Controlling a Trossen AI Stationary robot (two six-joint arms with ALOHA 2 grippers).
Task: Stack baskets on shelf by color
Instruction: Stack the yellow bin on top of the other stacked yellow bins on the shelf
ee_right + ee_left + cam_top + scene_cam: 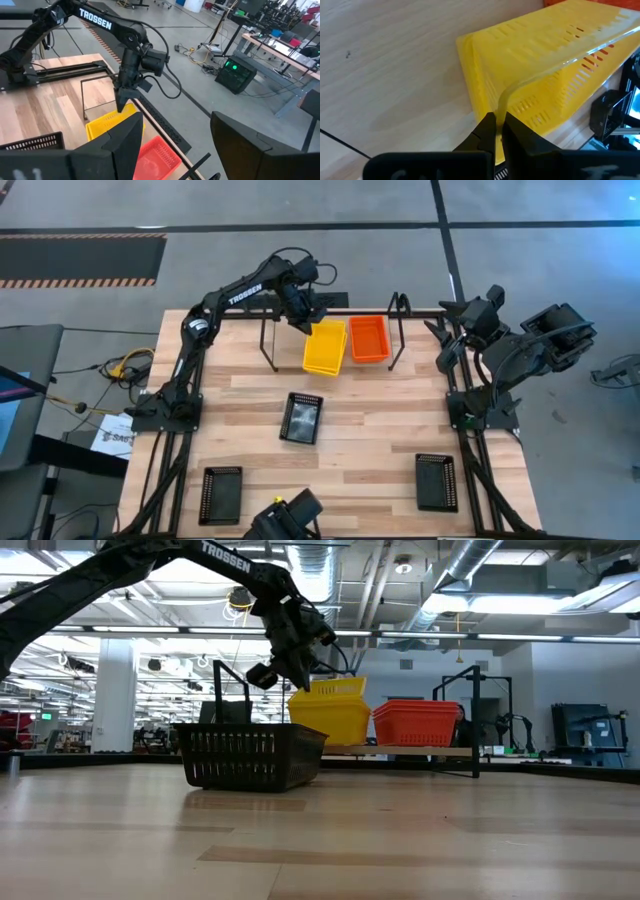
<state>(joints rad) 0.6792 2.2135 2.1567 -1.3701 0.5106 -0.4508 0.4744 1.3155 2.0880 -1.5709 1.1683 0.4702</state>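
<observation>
Closest to the low camera, 1 black basket (250, 755) sits mid-bench and hides the shelf's (268, 345) lower left. Behind it, the left end effector (497, 131) is clamped on the rim of a yellow basket (325, 347), tilted over the shelf, next to the red baskets (369, 338) on the shelf's right part. How many red ones are stacked is hard to tell. 2 more black baskets (221, 495) (436, 481) lie near the bench's (380, 430) front corners. The right end effector (175, 137) waits spread wide and empty beyond the shelf's right end.
</observation>
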